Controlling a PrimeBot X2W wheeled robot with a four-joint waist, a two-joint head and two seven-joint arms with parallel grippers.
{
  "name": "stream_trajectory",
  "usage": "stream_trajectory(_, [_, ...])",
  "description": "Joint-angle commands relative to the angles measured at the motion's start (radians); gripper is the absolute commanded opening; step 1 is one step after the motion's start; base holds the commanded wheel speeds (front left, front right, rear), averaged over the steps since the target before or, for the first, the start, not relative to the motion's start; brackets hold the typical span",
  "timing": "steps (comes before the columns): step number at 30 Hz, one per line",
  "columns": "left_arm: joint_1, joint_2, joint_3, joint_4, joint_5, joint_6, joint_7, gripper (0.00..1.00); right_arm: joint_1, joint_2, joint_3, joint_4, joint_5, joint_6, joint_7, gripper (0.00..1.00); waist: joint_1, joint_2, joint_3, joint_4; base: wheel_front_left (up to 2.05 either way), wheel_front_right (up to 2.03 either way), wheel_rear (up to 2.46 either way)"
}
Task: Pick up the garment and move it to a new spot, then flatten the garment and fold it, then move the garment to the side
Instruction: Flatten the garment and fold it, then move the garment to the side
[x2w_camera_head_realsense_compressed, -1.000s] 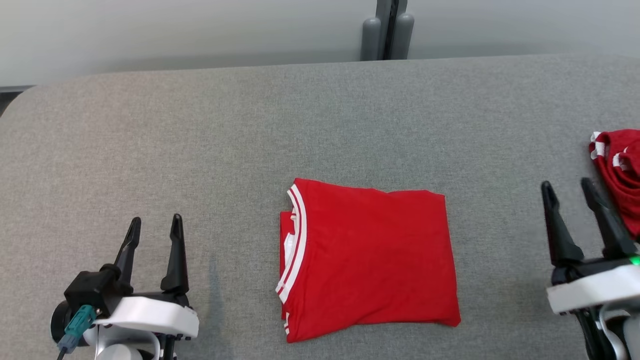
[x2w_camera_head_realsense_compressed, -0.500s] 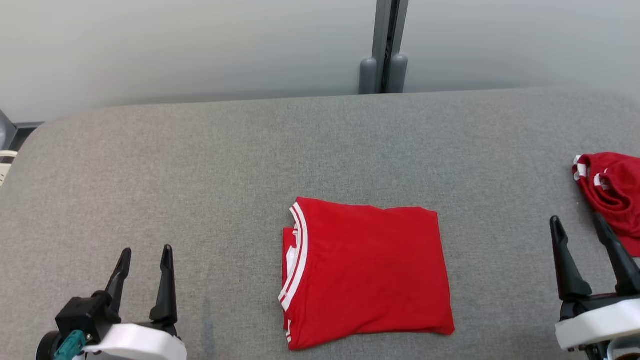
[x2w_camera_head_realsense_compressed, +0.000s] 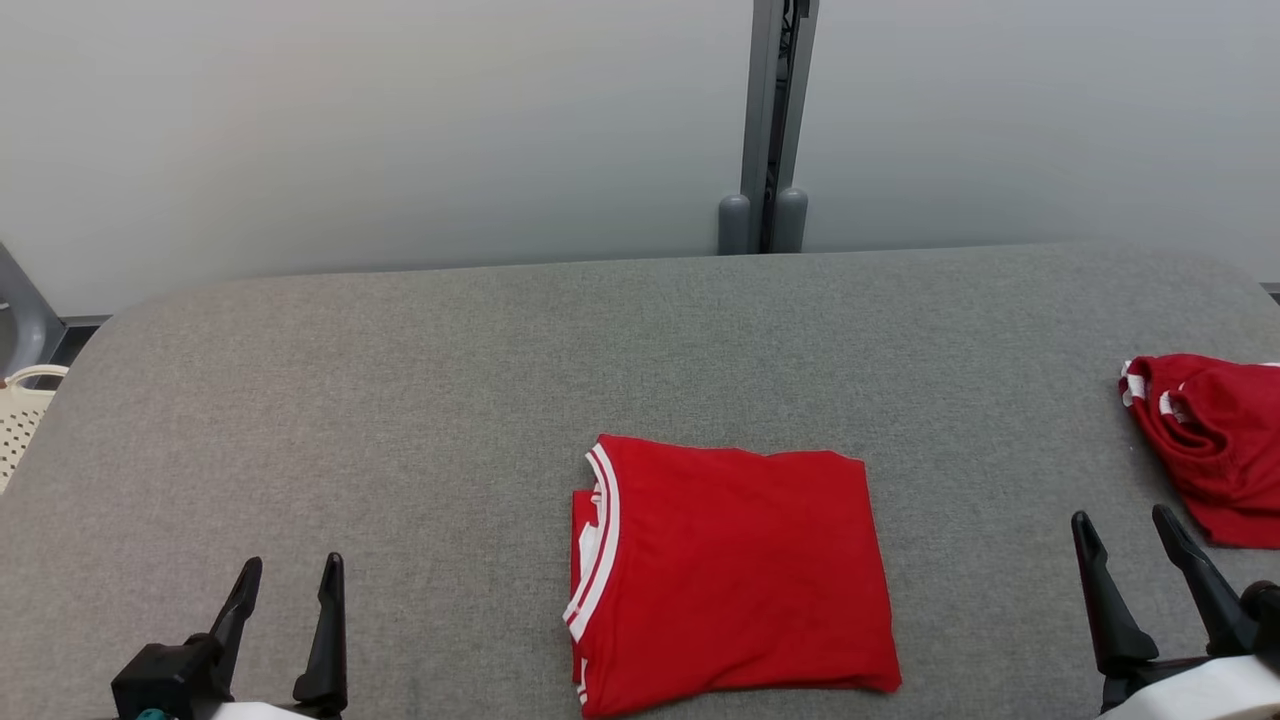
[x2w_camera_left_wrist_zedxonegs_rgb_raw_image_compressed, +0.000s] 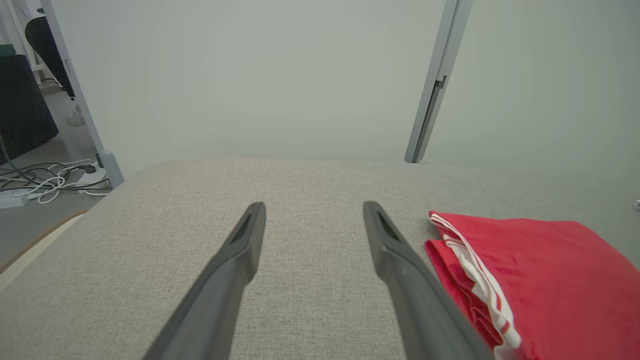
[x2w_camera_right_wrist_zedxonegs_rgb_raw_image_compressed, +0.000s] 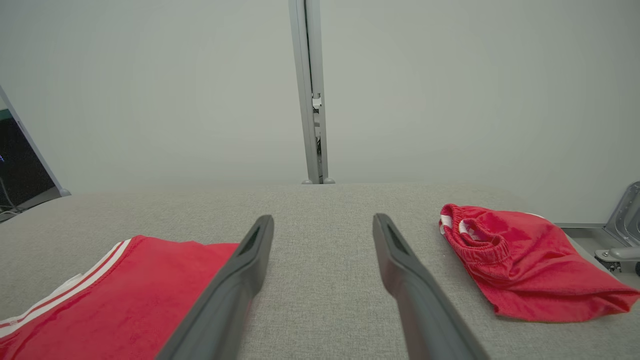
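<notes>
The folded red T-shirt with a white-striped collar (x2w_camera_head_realsense_compressed: 735, 575) lies on the grey fabric table (x2w_camera_head_realsense_compressed: 400, 400). Off its collar side waits the left end effector (x2w_camera_head_realsense_compressed: 291, 565); off its opposite side, seemingly nearer, the right end effector (x2w_camera_head_realsense_compressed: 1122, 518). Both are wide open and empty.

It looked like a robot test lab: a grey cloth-covered table (x2w_camera_head_realsense_compressed: 400, 400) stood against pale partition panels (x2w_camera_head_realsense_compressed: 350, 130) joined by a metal post (x2w_camera_head_realsense_compressed: 770, 100), with loose cables (x2w_camera_left_wrist_zedxonegs_rgb_raw_image_compressed: 30, 182) on the floor (x2w_camera_left_wrist_zedxonegs_rgb_raw_image_compressed: 55, 147) beside it.

Red, white-trimmed garment (x2w_camera_head_realsense_compressed: 735, 572); grey table (x2w_camera_head_realsense_compressed: 400, 400)
</notes>
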Motion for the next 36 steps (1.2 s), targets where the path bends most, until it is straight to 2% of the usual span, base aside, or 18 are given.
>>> stream_trajectory(1, [0.009,0.006,0.002,-0.006,-0.005,0.005,0.003,1.0,0.012,-0.002,-0.003,-0.005,0.001,0.0,0.005,1.0,0.0,0.0,-0.003,0.003,0.0,0.0,0.0])
stream_trajectory(31, [0.012,0.006,-0.016,-0.029,-0.026,0.024,0.023,1.0,0.032,-0.001,-0.016,-0.041,-0.007,0.0,0.053,1.0,0.0,0.0,-0.012,0.014,0.0,0.0,0.0])
stream_trajectory(36, [-0.027,0.001,-0.019,-0.041,-0.036,0.017,0.018,1.0,-0.001,-0.016,-0.014,-0.027,0.01,0.0,0.054,1.0,0.0,0.0,0.023,0.046,0.0,0.0,0.0])
